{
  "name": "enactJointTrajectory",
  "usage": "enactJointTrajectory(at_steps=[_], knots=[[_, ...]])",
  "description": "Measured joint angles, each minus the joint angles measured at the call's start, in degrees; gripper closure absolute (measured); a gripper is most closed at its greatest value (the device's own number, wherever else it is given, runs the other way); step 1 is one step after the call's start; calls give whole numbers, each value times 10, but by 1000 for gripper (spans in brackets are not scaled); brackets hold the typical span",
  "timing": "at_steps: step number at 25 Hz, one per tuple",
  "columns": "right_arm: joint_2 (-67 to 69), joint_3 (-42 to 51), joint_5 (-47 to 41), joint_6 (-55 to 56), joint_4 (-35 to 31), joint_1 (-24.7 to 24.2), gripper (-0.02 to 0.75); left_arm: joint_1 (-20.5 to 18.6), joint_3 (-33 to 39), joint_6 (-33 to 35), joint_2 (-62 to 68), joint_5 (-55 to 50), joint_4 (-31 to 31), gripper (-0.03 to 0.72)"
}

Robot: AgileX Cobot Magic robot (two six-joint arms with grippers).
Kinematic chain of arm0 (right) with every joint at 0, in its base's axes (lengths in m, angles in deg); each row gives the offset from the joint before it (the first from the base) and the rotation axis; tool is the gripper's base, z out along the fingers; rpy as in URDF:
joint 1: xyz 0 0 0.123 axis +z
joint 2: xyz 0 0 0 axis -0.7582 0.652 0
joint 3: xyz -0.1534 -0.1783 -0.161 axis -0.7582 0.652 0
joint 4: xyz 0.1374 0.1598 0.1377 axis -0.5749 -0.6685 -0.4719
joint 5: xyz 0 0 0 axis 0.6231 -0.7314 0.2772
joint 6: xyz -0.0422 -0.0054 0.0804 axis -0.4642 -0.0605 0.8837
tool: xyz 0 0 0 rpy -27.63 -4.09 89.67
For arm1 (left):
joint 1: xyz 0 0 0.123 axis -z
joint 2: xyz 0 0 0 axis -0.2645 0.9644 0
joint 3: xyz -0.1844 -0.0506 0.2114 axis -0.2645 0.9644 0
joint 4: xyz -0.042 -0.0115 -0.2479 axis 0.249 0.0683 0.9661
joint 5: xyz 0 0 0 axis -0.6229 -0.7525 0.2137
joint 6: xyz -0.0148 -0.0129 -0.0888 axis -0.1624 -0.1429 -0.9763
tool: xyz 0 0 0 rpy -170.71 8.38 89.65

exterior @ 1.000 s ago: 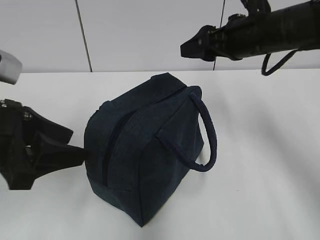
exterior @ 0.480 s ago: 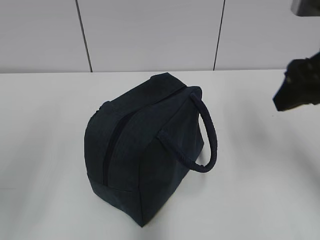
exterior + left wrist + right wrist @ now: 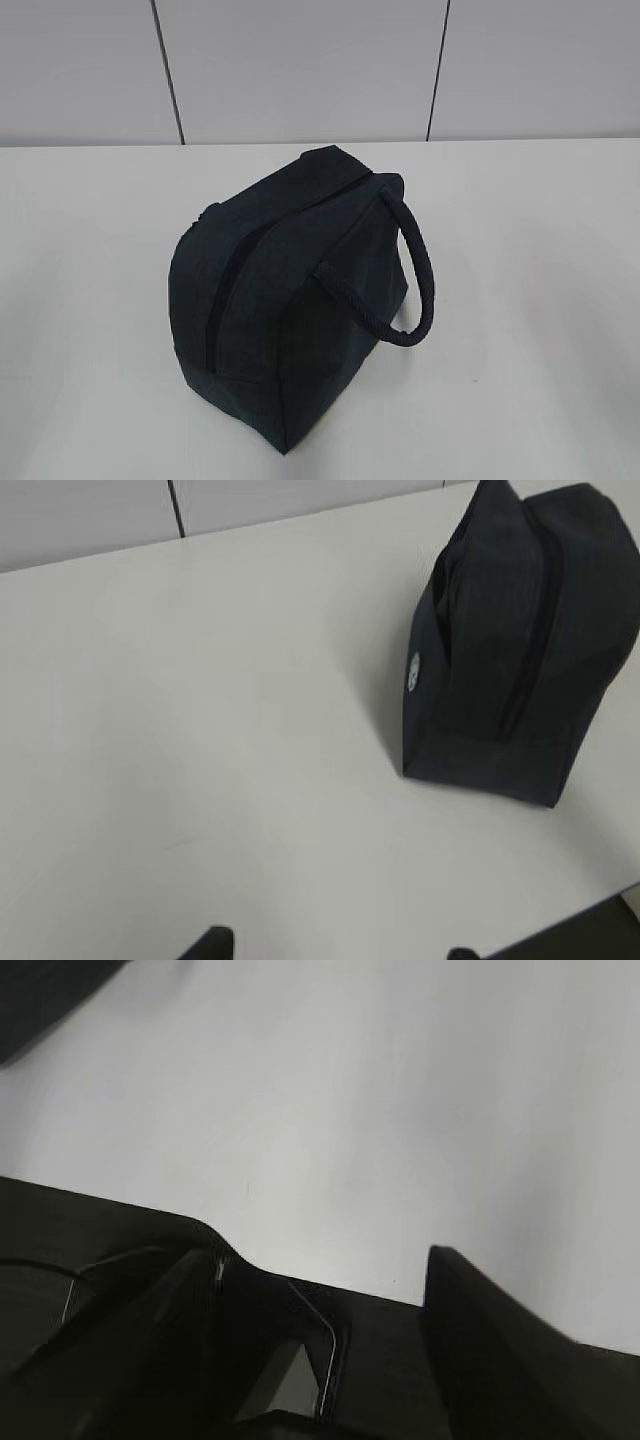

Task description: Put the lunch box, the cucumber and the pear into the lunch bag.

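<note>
Left gripper (image 3: 330, 948): only 2 dark fingertips show at the bottom edge of the left wrist view, set well apart with bare table between them, so the jaws stand wide and hold nothing. It hangs above the table, well apart from the bag.

Table (image 3: 530, 300): white top, bare around the bag in all 3 views; its dark front edge shows at the bottom right corner of the left wrist view.

Lunch bag (image 3: 285, 300): stands upright near the middle of the table, nearer its front edge than its back edge. Dark navy fabric. The zipper line (image 3: 222, 295) runs over the top and down the end facing left; it reads as closed, no silvery lining shows.

Handle (image 3: 412, 280): thick loop, droops toward the right side of the bag.

Lunch box, cucumber, pear: none in view on the table in any view. Whether they sit inside the bag cannot be told through the fabric.

Progress: judged complete or nearly so, since nothing remains outside and both arms are out of the exterior view.

Label (image 3: 414, 673): small pale oval patch on a broad side panel of the bag; too small to read. No other writing.

Right gripper (image 3: 330, 1290): 2 dark fingers spread apart over the table's front edge, nothing between them; a dark corner of the bag shows at the top left.
</note>
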Motion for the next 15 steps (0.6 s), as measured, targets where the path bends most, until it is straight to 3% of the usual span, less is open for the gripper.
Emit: enactJointTrajectory(at_steps=[15], knots=[[-328, 102, -3, -2, 73, 0, 239, 0, 33, -19, -135, 2, -20, 309]])
